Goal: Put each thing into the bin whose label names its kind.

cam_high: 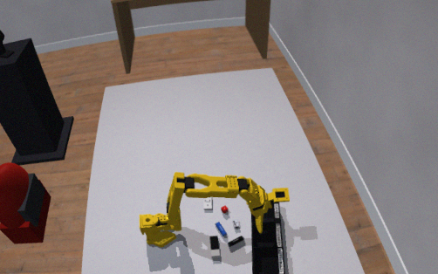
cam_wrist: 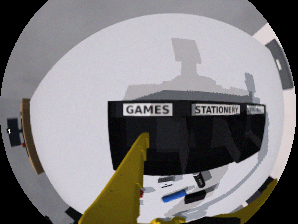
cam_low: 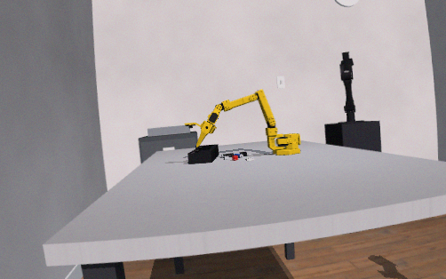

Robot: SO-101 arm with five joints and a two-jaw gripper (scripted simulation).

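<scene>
My gripper (cam_high: 260, 228) (cam_wrist: 209, 159) is open and empty. One finger reaches over the GAMES bin (cam_wrist: 115, 135); the other is at the lower right of the wrist view. The STATIONERY bin (cam_wrist: 216, 120) is beside it; a third bin's label is too slanted to read. On the table lie a white piece with dark marks (cam_high: 208, 204), a red piece (cam_high: 224, 209) (cam_low: 234, 157), a blue piece (cam_high: 221, 229) (cam_wrist: 174, 195), a small grey-white piece (cam_high: 236, 224), a black piece (cam_high: 236, 243) (cam_wrist: 195, 196) and a black-and-white block (cam_high: 215, 246). The dark bin interiors show no clear contents.
The joined black bins (cam_low: 203, 155) stand in a row on the pale table (cam_high: 192, 131) (cam_low: 249, 195), with the loose pieces between them and the yellow arm's base (cam_high: 158, 229) (cam_low: 286, 144). The bin walls and dividers rise below the finger.
</scene>
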